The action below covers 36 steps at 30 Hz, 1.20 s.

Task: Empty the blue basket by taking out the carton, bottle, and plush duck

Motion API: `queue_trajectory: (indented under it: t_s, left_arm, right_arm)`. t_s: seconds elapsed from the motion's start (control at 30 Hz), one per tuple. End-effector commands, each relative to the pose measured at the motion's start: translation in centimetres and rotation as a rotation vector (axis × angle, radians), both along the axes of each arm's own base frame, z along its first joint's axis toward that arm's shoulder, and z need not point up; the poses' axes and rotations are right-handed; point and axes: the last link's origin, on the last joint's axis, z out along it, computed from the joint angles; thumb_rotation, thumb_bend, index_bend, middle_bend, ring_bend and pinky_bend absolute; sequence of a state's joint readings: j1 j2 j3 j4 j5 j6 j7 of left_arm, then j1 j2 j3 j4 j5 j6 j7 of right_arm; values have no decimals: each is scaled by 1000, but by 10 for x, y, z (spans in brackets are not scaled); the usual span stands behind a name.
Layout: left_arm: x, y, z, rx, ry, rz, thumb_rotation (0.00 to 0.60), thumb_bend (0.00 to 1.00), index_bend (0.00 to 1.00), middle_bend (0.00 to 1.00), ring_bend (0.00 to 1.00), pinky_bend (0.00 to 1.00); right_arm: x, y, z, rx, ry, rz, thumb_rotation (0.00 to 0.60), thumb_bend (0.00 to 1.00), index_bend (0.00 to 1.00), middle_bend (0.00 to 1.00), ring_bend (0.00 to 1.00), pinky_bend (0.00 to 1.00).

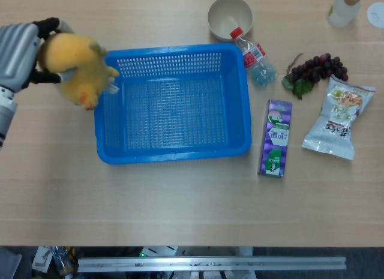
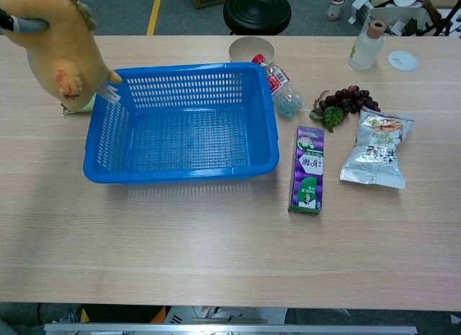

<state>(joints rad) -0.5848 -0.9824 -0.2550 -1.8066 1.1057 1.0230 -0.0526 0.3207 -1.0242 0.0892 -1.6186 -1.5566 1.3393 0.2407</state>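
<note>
My left hand [image 1: 18, 51] grips the yellow plush duck [image 1: 75, 68] and holds it in the air just left of the blue basket [image 1: 174, 152]. The chest view shows the plush duck [image 2: 61, 50] hanging at the top left, above the basket's [image 2: 180, 173] left rim, with only a fingertip of the hand visible. Nothing lies inside the basket. The purple carton [image 1: 275, 137] lies flat on the table right of the basket. The clear bottle [image 1: 254, 57] with a red cap lies near the basket's far right corner. My right hand is out of sight.
A beige bowl [image 1: 230, 17] stands behind the basket. Dark grapes [image 1: 315, 68] and a snack bag [image 1: 338, 117] lie at the right. A pale bottle [image 1: 345, 8] stands at the far right back. A green packet [image 2: 75, 106] peeks out under the duck.
</note>
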Motion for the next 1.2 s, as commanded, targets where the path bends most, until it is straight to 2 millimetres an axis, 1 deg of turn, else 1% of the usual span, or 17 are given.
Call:
queue_trajectory:
  t_s: [0.03,0.17,0.2,0.3,0.47,0.6,0.7,0.8,0.87,0.93,1.03,1.07,1.1,1.2]
  left_arm:
    - [-20,-4,12,58,111,35,600,254,510,455,534,627]
    - [-35,-13,10,48,195,70,600,254,500,453,520,625]
    - [-40,-15,9,46,238,76,600,254,495,453,512,620]
    - [-49,-20,3,37,332,90,600,254,490,442,475,583]
    - [-51,-29,-14,-50,316,128,600,254,449,429,466,569]
    - [-55,-30,-25,-88,332,145,600,254,408,394,412,544]
    - [-58,-30,-34,-120,338,171,600,254,355,332,318,487]
    - [-57,-32,-42,-155,311,186,600,254,305,280,266,462]
    - [-55,-32,-46,-175,293,197,600,254,222,235,212,436]
    - [-55,-32,-48,-187,290,202,600,253,159,195,144,373]
    - [-53,-31,-49,-194,296,206,600,251,45,71,23,245]
    - [-52,-31,-49,-190,294,205,600,248,13,27,2,206]
    - [-50,-31,-48,-177,286,202,600,244,1,5,0,183]
    - [-46,-31,-43,-136,255,191,600,240,0,0,0,173]
  right_arm:
    - [-1,1,-1,3,0,1,600,312,25,240,197,481]
    - [-1,0,-2,7,-2,4,600,312,25,240,197,481]
    - [-1,0,-2,10,-2,5,600,312,25,240,197,481]
    - [-1,0,-4,18,-2,8,600,312,25,240,197,481]
    - [-2,0,-6,25,-2,5,600,312,25,240,197,481]
    - [-2,1,-7,31,-4,7,600,312,25,240,197,481]
    - [-4,2,-5,28,-3,4,600,313,25,240,197,481]
    - [-5,3,-4,24,1,1,600,313,25,240,197,481]
    - [-5,3,-4,25,0,0,600,313,25,240,197,481]
    - [-5,3,-4,27,-2,1,600,312,25,242,197,481]
    - [-5,4,-4,26,-3,1,600,312,25,243,197,481]
    - [-5,4,-4,24,-4,0,600,313,25,243,197,481]
    - [-5,4,-3,23,-4,-2,600,313,25,243,197,481]
    - [-7,4,-3,21,0,-9,600,313,25,243,197,481]
